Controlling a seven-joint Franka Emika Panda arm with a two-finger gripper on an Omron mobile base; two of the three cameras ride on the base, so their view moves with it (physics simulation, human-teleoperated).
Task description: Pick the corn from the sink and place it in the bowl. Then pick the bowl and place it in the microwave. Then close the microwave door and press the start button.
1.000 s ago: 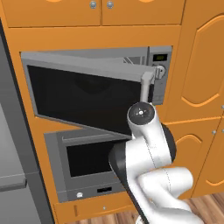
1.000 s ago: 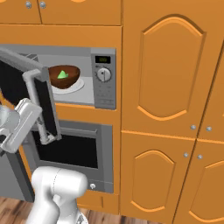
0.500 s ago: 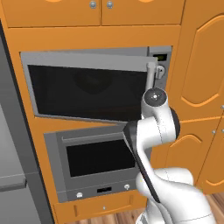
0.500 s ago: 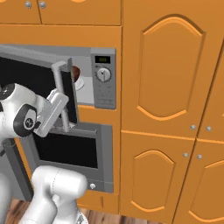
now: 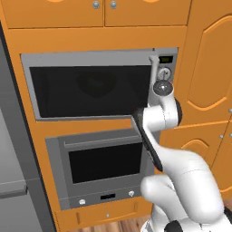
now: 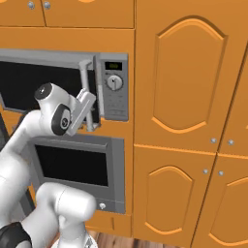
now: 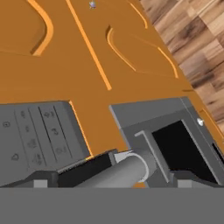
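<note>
The microwave door is nearly closed but still slightly ajar, its dark glass covering the inside, so the bowl and the corn are hidden. Its vertical grey handle stands just left of the control panel with its round knob. My gripper is pressed against the lower end of that handle. In the hand view the handle lies as a grey cylinder between my spread dark fingertips, and the gripper is open. The sink is out of view.
The larger oven with a horizontal handle sits right under the microwave. Orange cabinet doors fill the wall to the right, and a grey appliance side stands at the far left. Wood floor lies below.
The microwave door has swung from half open to nearly closed, with my hand following it rightward. The bowl with the corn, visible inside before, is now covered.
</note>
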